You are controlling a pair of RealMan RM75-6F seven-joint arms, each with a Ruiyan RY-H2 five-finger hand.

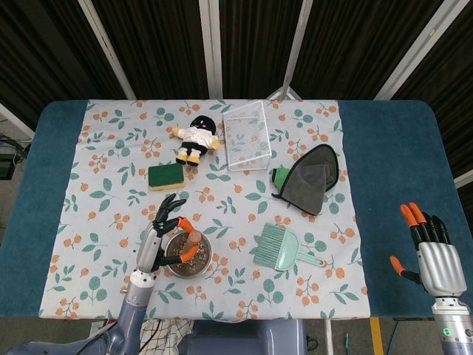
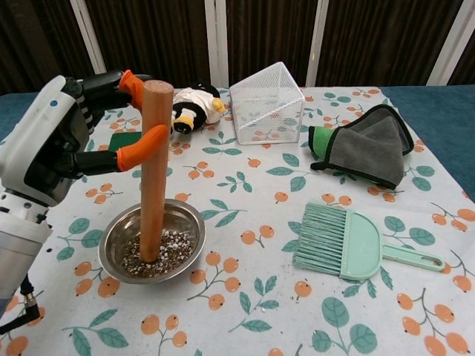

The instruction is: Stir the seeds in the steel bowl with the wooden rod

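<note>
A steel bowl [image 2: 119, 227] [image 1: 205, 258] holding dark and white seeds [image 2: 163, 257] sits on the floral cloth near the front left. A wooden rod [image 2: 155, 169] [image 1: 194, 239] stands upright in it, its lower end in the seeds. My left hand [image 2: 56, 144] [image 1: 155, 241] pinches the rod near its top between orange-tipped fingers. My right hand [image 1: 430, 251] hovers far to the right above the blue table edge, fingers apart and holding nothing; the chest view does not show it.
A mint hand brush lies right of the bowl. Behind are a grey cloth over a green item [image 2: 369, 145], a white wire basket [image 2: 267, 92], a plush doll [image 2: 191, 105] and a green-yellow sponge [image 1: 165, 175].
</note>
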